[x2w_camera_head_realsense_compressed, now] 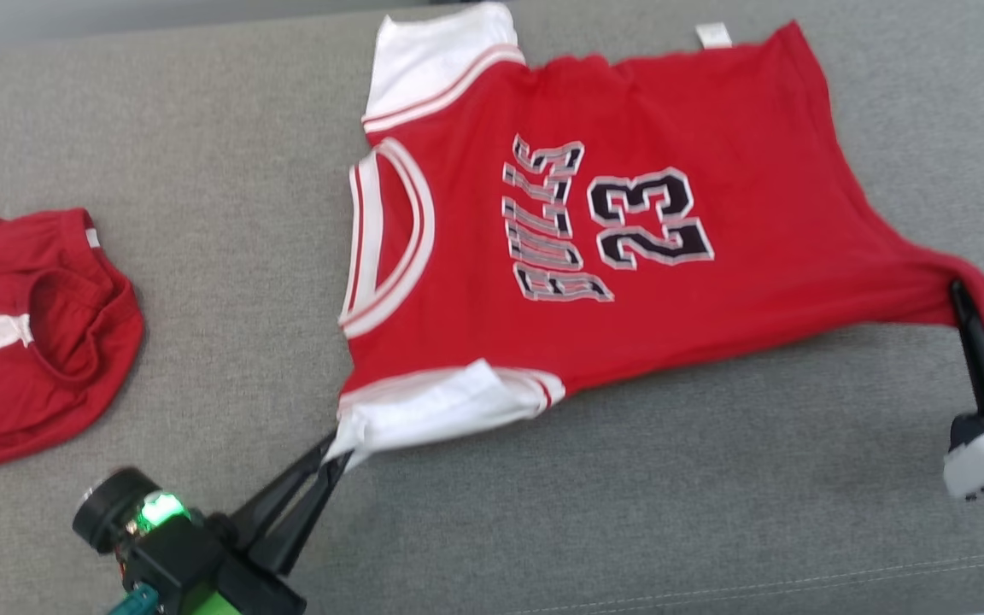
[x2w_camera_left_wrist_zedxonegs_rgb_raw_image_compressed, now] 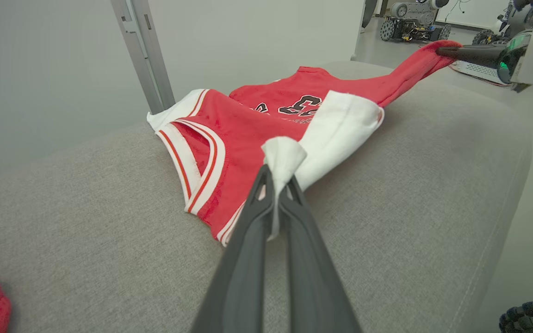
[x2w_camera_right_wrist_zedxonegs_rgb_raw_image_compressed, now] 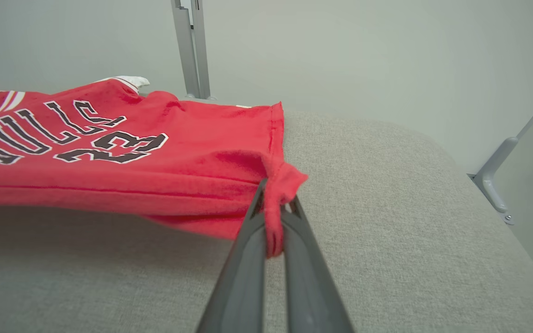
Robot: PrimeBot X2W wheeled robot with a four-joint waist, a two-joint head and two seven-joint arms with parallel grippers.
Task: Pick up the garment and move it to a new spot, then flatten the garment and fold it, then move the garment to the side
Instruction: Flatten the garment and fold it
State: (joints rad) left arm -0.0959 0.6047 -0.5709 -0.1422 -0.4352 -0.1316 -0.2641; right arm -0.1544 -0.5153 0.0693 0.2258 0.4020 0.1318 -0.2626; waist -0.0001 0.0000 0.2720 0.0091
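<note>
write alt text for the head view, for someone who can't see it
A red jersey printed BULLS 23 lies spread on a grey padded surface, the left gripper shut on its near white sleeve and the right gripper on a red hem corner. A crumpled red garment lies apart at the left.

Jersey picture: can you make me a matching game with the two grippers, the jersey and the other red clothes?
Things:
1. left gripper
2. right gripper
3. jersey
4. second red garment

States:
A. lying bunched up, untouched
B. shut on the white sleeve
C. spread out, stretched between both grippers
D. shut on the red hem corner

Pairs: 1-B, 2-D, 3-C, 4-A
</note>
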